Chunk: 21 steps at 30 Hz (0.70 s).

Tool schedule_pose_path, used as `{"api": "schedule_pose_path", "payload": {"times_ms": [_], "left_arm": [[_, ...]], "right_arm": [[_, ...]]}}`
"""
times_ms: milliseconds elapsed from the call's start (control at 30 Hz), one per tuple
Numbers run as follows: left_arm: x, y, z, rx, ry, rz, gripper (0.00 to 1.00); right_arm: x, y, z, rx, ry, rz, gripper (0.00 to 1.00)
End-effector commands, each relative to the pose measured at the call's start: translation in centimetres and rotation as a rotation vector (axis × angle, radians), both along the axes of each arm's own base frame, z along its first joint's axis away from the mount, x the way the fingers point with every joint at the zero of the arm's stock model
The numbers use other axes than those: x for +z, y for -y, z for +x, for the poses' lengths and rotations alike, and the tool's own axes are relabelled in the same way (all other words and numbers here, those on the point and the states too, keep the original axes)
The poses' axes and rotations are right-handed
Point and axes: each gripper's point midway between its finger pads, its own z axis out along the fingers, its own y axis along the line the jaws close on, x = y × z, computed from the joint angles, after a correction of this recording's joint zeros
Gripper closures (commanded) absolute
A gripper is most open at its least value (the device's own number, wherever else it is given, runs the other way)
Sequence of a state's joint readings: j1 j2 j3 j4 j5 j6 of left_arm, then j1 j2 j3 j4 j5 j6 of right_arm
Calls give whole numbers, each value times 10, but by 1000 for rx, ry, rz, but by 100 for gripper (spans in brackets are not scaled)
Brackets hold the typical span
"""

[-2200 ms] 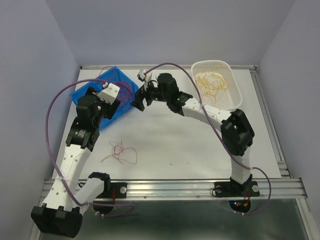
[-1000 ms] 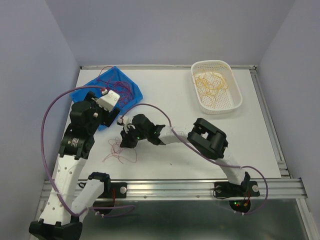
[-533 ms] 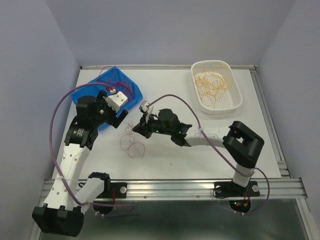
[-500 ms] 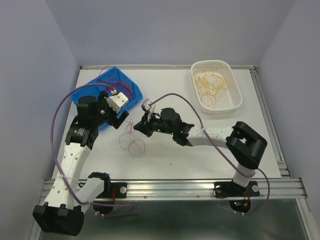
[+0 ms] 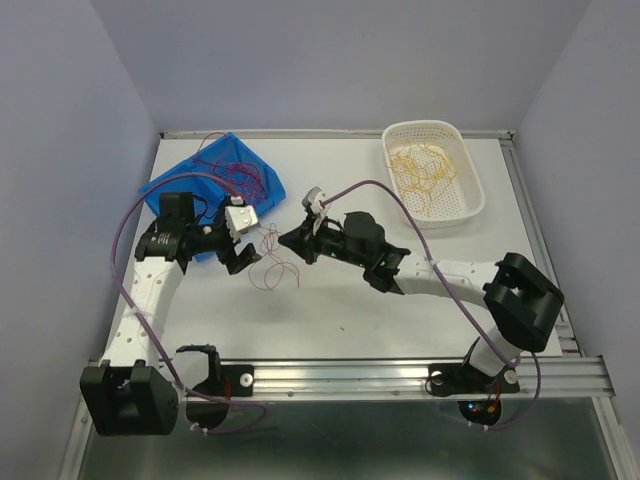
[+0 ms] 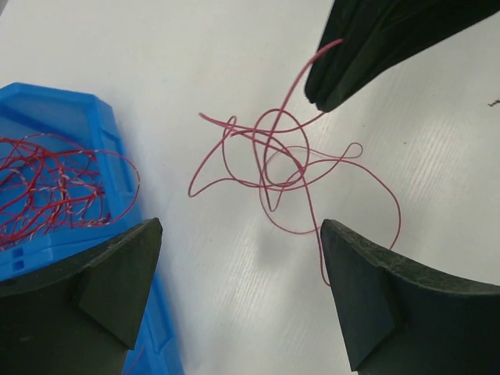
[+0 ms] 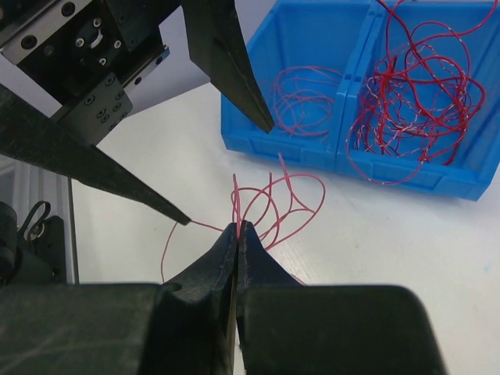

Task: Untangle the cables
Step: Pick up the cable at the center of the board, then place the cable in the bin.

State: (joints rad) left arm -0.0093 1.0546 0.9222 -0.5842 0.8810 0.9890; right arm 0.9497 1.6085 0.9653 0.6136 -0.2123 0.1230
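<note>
Cables: a loose red tangle hangs above the white table directly ahead of the left claw, whose fingers stand wide apart with nothing between them. The right claw, opposite, is pinched tight on one strand of the tangle. To the left claw's left sits a blue bin holding more red strands. A white basket with yellow strands stands well behind the right claw.
</note>
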Motion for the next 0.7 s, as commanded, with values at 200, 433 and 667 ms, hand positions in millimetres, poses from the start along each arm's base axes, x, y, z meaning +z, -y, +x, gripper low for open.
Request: {"api": "schedule_pose_path", "payload": {"times_ms": [200,433,667], "left_arm": [[25,23,-10,-171,39,-100,5],[21,29,-6,-194,-6,-134,4],[11,42,-6,-218,-40,-124,23]], "right_arm": [[30,-4,-11,82,75,65,100],[34,-14,-16,139,72,77,100],[39,-21,-20,183,71,94,100]]}}
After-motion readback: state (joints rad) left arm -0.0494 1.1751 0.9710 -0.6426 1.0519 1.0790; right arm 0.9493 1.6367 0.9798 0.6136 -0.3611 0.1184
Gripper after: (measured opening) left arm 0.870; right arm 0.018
